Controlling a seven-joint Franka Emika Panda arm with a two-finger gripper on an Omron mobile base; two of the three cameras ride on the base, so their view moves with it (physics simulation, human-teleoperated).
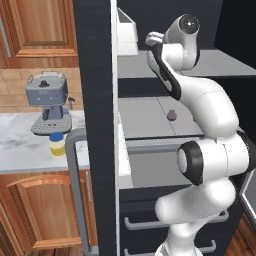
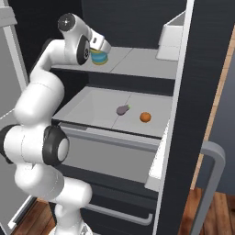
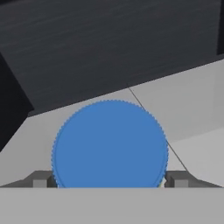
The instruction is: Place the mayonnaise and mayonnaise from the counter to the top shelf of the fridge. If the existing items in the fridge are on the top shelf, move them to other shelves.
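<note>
Mayonnaise jar (image 3: 110,144) between fingers (image 3: 40,180) above top shelf (image 2: 137,62).

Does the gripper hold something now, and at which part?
Yes: the gripper grips the blue-lidded mayonnaise jar from both sides, just below its round blue lid.

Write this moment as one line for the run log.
gripper: shut on jar | jar: at top shelf | second jar: counter | lump, ball: lower shelf

You get flat, even rendered light with no glare; the fridge (image 2: 137,27) back wall stays dark, shadows are faint, and the hand view looks soft and coarse.
</note>
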